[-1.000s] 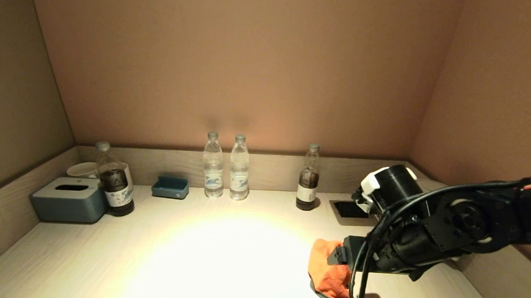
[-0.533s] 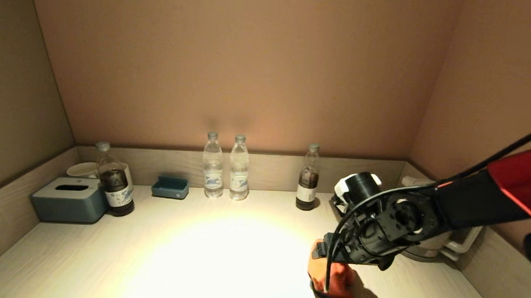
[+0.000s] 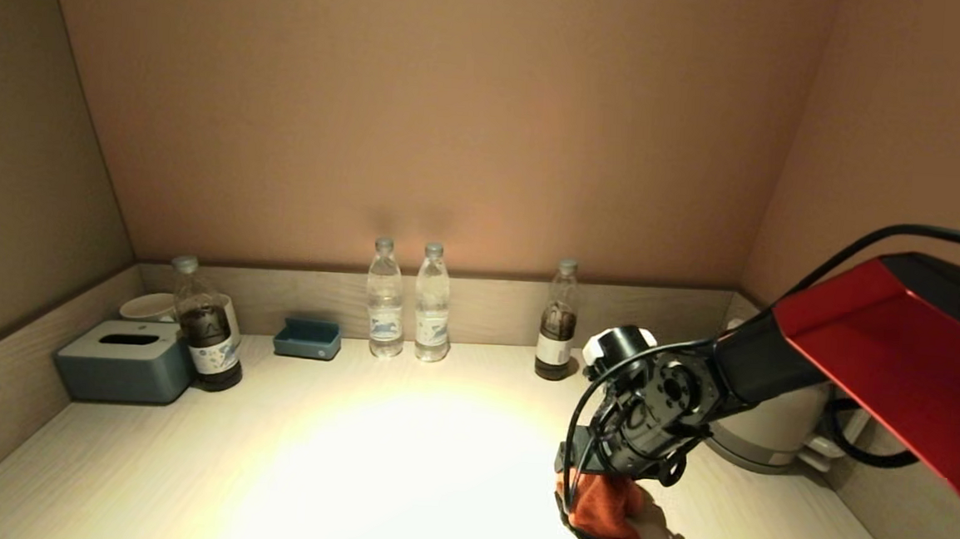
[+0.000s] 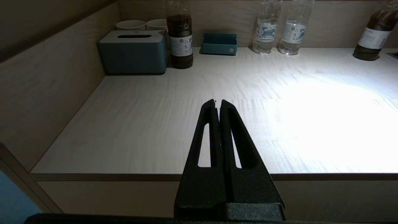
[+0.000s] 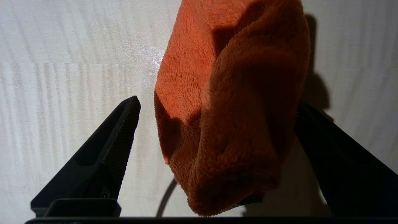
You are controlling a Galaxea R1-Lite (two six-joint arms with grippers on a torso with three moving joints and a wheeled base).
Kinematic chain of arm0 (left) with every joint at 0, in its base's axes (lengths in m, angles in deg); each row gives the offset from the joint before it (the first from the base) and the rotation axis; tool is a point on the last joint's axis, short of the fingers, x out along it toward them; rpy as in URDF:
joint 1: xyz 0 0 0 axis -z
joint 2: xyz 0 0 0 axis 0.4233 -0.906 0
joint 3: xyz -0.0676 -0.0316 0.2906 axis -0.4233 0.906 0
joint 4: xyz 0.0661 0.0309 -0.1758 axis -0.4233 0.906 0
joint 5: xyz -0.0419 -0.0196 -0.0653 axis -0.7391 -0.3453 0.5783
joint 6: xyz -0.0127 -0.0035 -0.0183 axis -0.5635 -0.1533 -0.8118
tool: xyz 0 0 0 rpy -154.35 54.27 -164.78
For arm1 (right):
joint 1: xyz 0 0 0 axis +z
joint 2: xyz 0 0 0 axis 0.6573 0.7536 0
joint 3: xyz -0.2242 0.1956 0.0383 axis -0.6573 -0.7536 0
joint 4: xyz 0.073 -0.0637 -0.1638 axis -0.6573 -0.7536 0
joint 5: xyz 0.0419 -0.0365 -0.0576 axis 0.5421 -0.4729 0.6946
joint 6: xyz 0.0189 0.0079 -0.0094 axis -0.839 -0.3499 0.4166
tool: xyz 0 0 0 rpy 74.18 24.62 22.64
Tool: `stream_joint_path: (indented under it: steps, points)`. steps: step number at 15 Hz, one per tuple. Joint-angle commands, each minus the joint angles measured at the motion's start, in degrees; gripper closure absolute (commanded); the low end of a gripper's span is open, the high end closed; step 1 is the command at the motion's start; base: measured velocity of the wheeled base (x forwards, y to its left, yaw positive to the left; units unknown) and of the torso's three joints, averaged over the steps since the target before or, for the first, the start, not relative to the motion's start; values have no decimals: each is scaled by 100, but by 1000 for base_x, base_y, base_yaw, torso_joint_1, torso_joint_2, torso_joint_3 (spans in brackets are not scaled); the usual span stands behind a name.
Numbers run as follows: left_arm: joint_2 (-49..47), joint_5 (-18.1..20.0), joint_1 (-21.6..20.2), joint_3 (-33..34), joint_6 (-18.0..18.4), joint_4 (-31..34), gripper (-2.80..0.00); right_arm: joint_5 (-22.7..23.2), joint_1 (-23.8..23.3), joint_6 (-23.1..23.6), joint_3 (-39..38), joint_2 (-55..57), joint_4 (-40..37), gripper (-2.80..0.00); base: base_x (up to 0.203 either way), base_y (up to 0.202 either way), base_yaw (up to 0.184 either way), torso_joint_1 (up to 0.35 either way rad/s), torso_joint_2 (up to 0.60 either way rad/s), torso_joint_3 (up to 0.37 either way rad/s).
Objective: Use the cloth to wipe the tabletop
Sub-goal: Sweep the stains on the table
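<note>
The right gripper (image 3: 599, 498) points down over the near right of the tabletop (image 3: 401, 465), fingers spread wide. One orange cloth (image 5: 230, 102) lies bunched between the fingers (image 5: 124, 124): a clear gap separates it from one finger, and it sits against the other. The cloth rests on the tabletop.

The left gripper (image 4: 217, 102) is parked at the near left edge, fingers closed together and holding nothing.

Along the far wall stand four bottles: two clear water bottles (image 3: 385, 301) side by side at centre, and two dark bottles (image 3: 558, 324), one right of centre and one at far left. One tissue box (image 3: 126, 360), one small blue tray (image 3: 307, 338) and two cups (image 4: 130, 25) occupy the far left. One kettle (image 3: 771, 421) stands at the far right.
</note>
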Motion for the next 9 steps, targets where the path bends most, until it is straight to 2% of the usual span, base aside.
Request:
stream_joint_path:
  steps: [1, 2, 9]
  points:
    - [0, 1, 2, 0, -5, 0, 0, 10, -32, -18, 7, 193, 9, -280, 0, 0, 0, 0, 0, 0]
    - [0, 1, 2, 0, -5, 0, 0, 5, -35, -18, 7, 205, 9, 0, 0, 0, 0, 0, 0, 0]
    - [0, 1, 2, 0, -5, 0, 0, 11, -50, -53, 7, 237, 9, 0, 0, 0, 0, 0, 0, 0]
